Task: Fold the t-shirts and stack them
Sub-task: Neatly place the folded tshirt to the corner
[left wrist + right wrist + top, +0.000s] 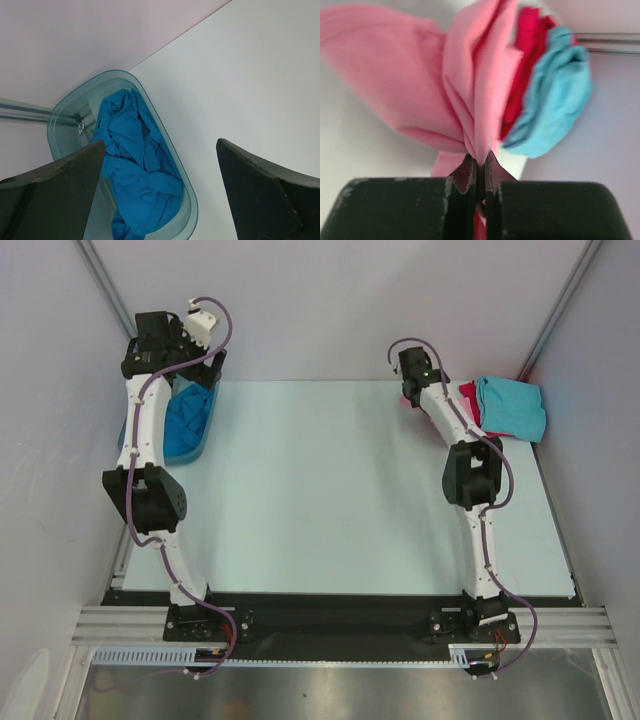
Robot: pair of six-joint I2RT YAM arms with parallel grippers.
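My right gripper (480, 162) is shut on a fold of the light pink t-shirt (420, 75), which bunches up from the jaws. Right beside it lie the red t-shirt (527, 50) and the turquoise t-shirt (555, 100). In the top view the right gripper (412, 390) is at the table's far right, next to the red t-shirt (466, 392) and the turquoise t-shirt (512, 407); the pink one is partly hidden by the arm. My left gripper (160, 150) is open and empty above the crumpled brighter blue t-shirt (137, 170), at the far left (195, 370).
The blue t-shirt (185, 415) lies inside a translucent grey-blue plastic tub (190, 452) at the far left edge; its rim (65, 107) shows in the left wrist view. Enclosure walls stand close on the left, right and back. The pale table (330, 490) spans the middle.
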